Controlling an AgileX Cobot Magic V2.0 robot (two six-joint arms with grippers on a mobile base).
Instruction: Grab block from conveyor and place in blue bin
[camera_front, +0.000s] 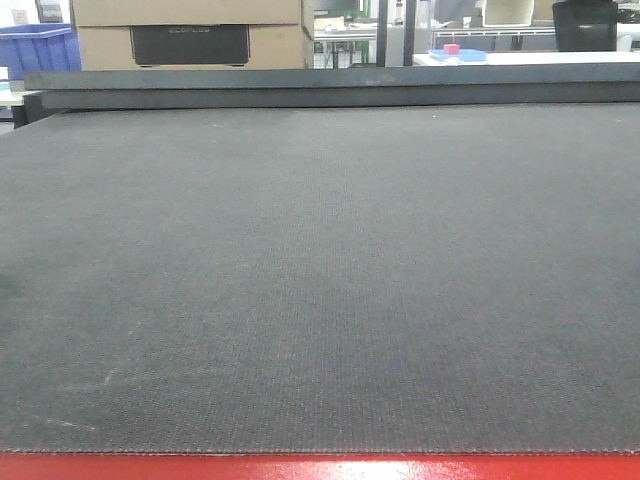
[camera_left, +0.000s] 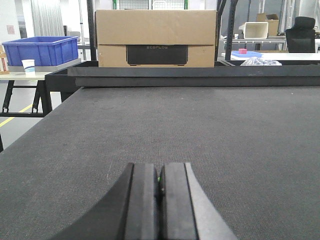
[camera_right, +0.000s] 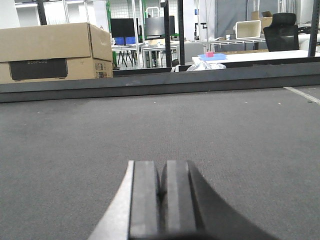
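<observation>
Stretching across every view, the dark grey conveyor (camera_front: 320, 280) ends in a red frame edge (camera_front: 320, 468) nearest the front camera. The left gripper (camera_left: 160, 172) and right gripper (camera_right: 161, 172) hang over the belt, jaws pressed together (pads touching). The blue bin (camera_left: 40, 50) sits on a table (camera_left: 30, 75) past the belt's far left corner.

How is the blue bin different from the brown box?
The bin is blue with an open top; the box is brown cardboard and closed. The box looks wider and taller than the bin. The box has a dark panel on its front; the bin's side is plain. The bin sits on a table off to the left; the box stands behind the conveyor's far end. Neither is on the conveyor.
</observation>
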